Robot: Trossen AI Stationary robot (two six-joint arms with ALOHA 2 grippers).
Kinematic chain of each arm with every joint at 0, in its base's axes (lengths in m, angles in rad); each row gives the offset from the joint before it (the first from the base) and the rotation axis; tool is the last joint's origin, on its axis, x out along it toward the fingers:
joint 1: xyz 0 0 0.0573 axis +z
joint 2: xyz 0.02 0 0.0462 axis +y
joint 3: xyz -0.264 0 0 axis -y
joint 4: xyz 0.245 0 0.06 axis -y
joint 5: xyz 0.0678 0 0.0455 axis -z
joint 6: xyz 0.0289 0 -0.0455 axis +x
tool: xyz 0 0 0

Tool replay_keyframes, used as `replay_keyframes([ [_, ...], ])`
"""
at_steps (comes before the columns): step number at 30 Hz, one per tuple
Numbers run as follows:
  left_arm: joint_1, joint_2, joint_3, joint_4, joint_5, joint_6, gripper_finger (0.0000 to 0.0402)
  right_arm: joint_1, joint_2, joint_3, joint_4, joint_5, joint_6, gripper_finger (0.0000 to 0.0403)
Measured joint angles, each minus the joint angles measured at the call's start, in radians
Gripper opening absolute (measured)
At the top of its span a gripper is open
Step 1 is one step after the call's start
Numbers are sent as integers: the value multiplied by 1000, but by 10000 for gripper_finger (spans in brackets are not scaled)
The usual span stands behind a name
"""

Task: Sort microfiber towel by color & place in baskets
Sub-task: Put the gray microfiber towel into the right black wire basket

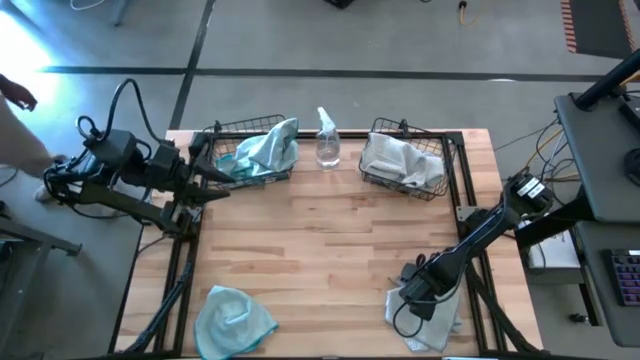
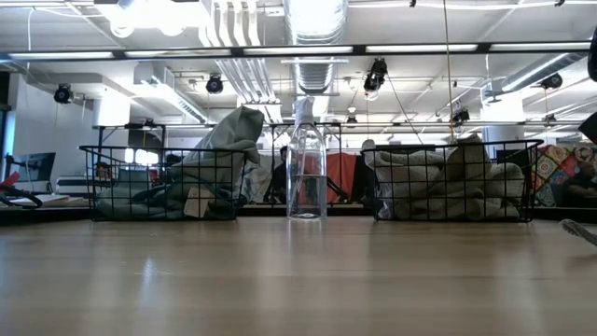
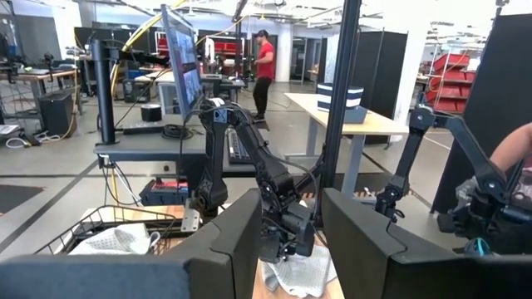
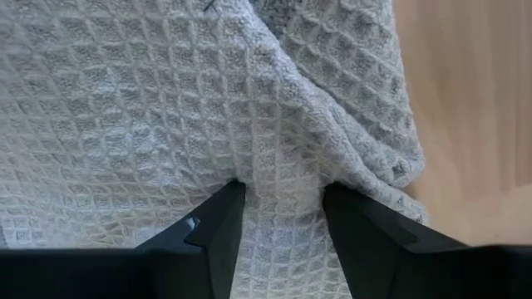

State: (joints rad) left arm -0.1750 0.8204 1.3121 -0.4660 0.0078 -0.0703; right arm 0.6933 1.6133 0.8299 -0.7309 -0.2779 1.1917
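My right gripper (image 1: 413, 291) is down at the table's near right corner, open, its fingertips in a pale grey-white towel (image 1: 428, 312) that lies flat on the wood. My left gripper (image 1: 203, 166) hangs open and empty at the table's left edge, beside the left basket (image 1: 222, 132), which holds teal-blue towels (image 1: 265, 150). The right basket (image 1: 452, 160) holds grey-white towels (image 1: 400, 160). Another teal-blue towel (image 1: 232, 320) lies crumpled at the near left corner. In the left wrist view my left gripper (image 3: 289, 199) looks across the table at the right arm. My right gripper (image 4: 281, 199) comes at the grey-white towel from above, pointing down. Its open fingers (image 4: 220, 224) press into the waffle cloth on either side of a raised fold (image 4: 278, 170) that stands between them. The towel lies on the table, slack; how many layers cannot be told.
A clear spray bottle (image 1: 327, 140) stands upright between the two baskets at the far edge. The middle of the wooden table (image 1: 330, 240) is bare. Black frame rails run along both side edges. Part of a person (image 1: 15, 92) shows beyond the far left corner.
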Motion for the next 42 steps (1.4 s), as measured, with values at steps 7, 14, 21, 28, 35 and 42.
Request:
replay_keyframes([
  [7, 0, 0, 0, 0, 0, 0, 113, 0, 21, -1, 13, 1, 3, 121],
  [14, 0, 0, 0, 0, 0, 0, 113, 0, 1, -1, 20, 7, 12, 52],
  [21, 0, 0, 0, -6, 0, 0, 113, 0, -25, -1, 20, 9, 14, 31],
  [28, 0, 0, 0, -6, 1, 0, 113, 0, -65, -3, 19, 12, 55, 30],
  [35, 0, 0, 0, -10, 2, 5, 113, 0, -153, -6, 13, 70, 137, 29],
  [42, 0, -8, 0, -66, 5, 12, 113, 0, -268, -6, 17, 231, 274, 29],
])
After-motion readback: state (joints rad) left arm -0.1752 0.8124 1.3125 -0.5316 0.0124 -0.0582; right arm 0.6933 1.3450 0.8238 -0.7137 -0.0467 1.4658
